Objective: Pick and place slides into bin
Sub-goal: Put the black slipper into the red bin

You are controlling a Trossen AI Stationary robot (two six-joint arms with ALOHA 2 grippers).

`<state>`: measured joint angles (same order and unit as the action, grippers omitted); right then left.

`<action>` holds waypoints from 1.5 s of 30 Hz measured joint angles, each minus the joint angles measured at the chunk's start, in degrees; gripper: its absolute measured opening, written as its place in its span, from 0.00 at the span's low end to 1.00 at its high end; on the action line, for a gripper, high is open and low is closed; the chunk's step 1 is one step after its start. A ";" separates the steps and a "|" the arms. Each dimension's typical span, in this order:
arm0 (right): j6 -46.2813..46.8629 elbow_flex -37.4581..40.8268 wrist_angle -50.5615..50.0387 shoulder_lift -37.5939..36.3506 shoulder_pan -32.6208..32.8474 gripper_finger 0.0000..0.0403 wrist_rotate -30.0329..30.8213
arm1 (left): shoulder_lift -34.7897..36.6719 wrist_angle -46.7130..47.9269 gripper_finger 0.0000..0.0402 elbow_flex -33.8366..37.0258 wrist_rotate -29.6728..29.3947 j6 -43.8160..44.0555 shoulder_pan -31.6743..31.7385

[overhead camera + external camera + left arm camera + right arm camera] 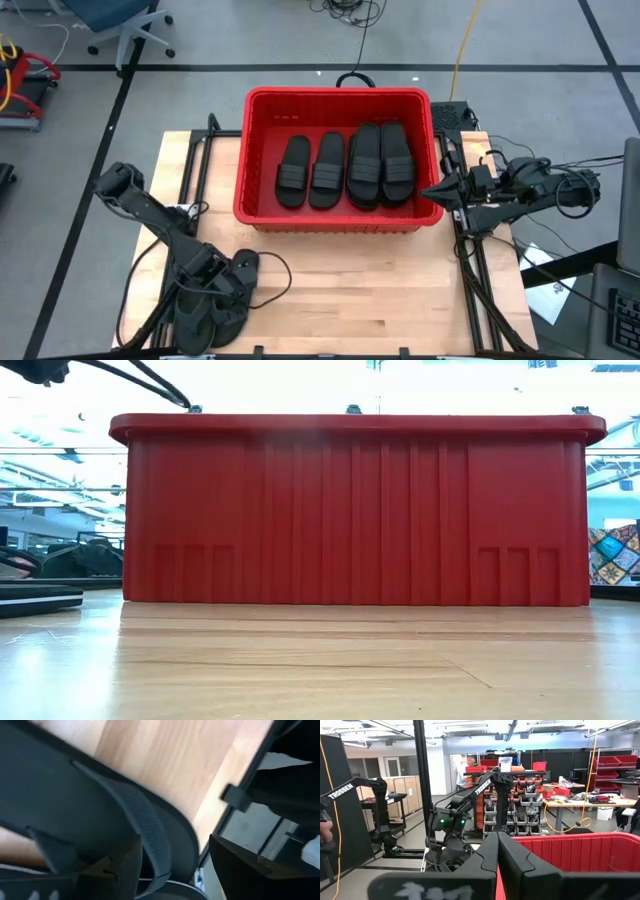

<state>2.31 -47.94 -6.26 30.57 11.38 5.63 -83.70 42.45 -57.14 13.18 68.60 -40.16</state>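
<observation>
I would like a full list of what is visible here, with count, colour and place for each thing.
bin: one, red, far middle of the table.
slides in the bin: more than four, black, side by side, the right two stacked on others.
slides on the table: a dark pile, count unclear, near left corner.
table: one, light wood.
left gripper: over the pile, fingers open around a slide.
right gripper: by the bin's right wall, fingers shut.

Bright overhead light washes out the low view's background; the slide (100, 820) blurs close in the left wrist view.
</observation>
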 joint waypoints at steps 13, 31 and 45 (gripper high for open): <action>0.02 0.00 -1.33 0.02 0.00 0.00 0.00 | 0.00 -9.67 0.55 7.98 1.24 3.96 0.06; 1.22 0.00 -1.34 0.02 0.00 0.00 0.09 | 0.02 -13.43 0.14 11.34 1.80 -2.12 0.40; -1.92 0.00 -1.31 -0.03 0.00 0.00 0.09 | 4.09 -32.94 0.01 6.19 3.72 -9.88 3.61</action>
<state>0.38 -47.94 -7.57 30.54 11.38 5.72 -79.61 9.51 -50.95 16.90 58.72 -36.54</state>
